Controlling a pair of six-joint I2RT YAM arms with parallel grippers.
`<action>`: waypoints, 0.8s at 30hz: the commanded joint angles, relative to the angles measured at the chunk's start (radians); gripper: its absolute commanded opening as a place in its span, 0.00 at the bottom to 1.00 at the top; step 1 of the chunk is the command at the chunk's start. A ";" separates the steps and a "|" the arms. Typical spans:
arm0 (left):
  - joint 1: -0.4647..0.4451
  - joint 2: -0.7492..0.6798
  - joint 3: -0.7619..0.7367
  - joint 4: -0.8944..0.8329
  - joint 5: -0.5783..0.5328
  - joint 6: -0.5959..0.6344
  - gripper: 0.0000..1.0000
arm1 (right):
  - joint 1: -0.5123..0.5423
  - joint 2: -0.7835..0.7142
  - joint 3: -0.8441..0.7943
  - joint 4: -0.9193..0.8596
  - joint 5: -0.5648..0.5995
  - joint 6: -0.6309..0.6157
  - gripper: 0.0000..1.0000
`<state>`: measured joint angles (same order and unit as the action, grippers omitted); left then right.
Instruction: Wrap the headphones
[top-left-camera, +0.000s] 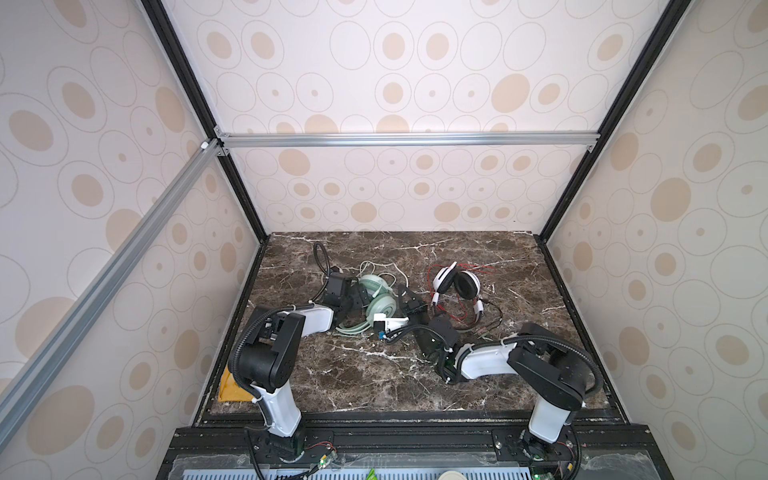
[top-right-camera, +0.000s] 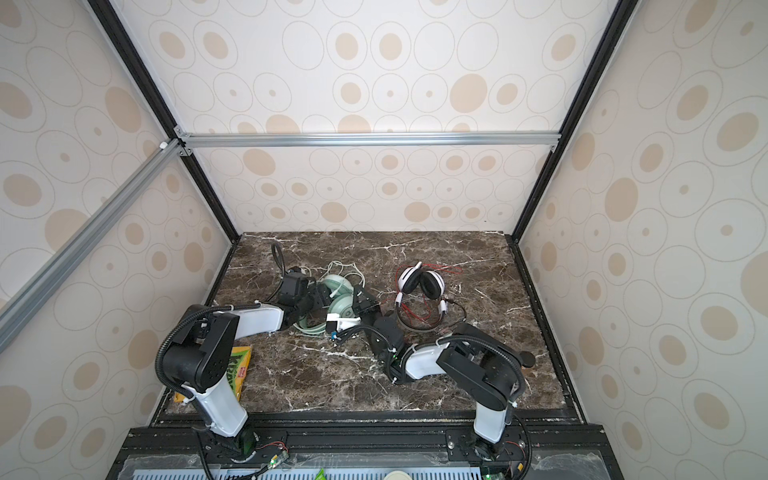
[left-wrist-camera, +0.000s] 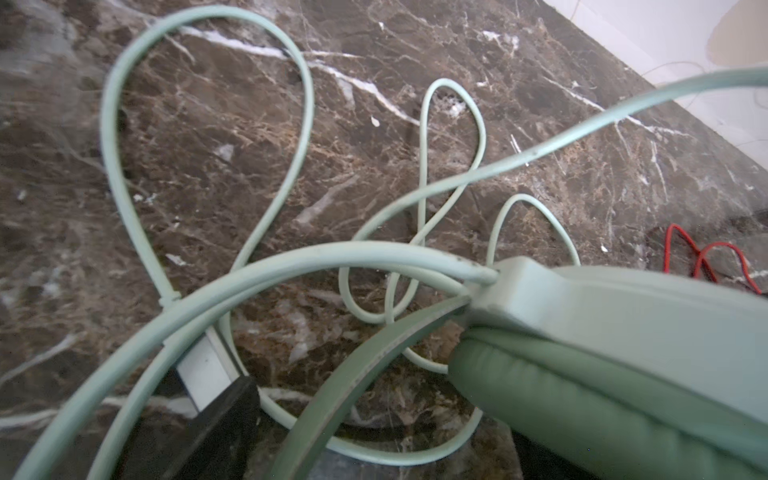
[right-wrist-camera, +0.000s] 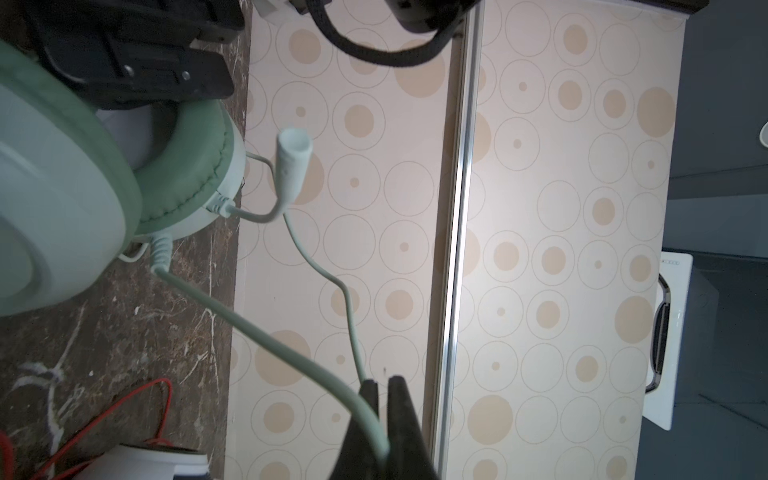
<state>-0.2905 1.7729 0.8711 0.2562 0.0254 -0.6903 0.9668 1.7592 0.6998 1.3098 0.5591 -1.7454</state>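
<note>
Now: right claw pinching the green cord, left claw spread at the headband

From my seat, the mint green headphones lie mid-way across the marble table, ear cups stacked close together. My right claw sits just beside them, on the side facing the white-and-black headphones. Its jaws are closed tight on the pale green cord, which runs lifted off the table from an ear cup straight to the fingertips.

On the opposite side of the mint pair, my left claw stands with its jaws spread wide. The headband and several cord loops pass between them. I cannot tell whether either finger touches the band. A silver plug on the cord lies against one black finger.

The white-and-black pair rests apart from the mint pair, beyond my right claw, with its thin red cord looped loosely around it on the marble.
</note>
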 joint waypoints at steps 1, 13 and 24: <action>0.028 0.015 0.034 -0.008 -0.024 -0.001 0.93 | 0.016 -0.047 -0.020 0.028 0.071 0.125 0.00; 0.028 -0.107 0.017 -0.019 -0.054 0.035 0.93 | -0.175 -0.181 0.211 -0.995 -0.102 1.125 0.05; 0.026 -0.277 0.037 -0.087 0.056 0.022 0.92 | -0.276 0.072 0.655 -1.406 -0.342 1.381 0.54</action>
<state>-0.2687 1.5719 0.8738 0.2043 0.0494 -0.6651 0.7116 1.7782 1.2621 0.1097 0.2993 -0.4904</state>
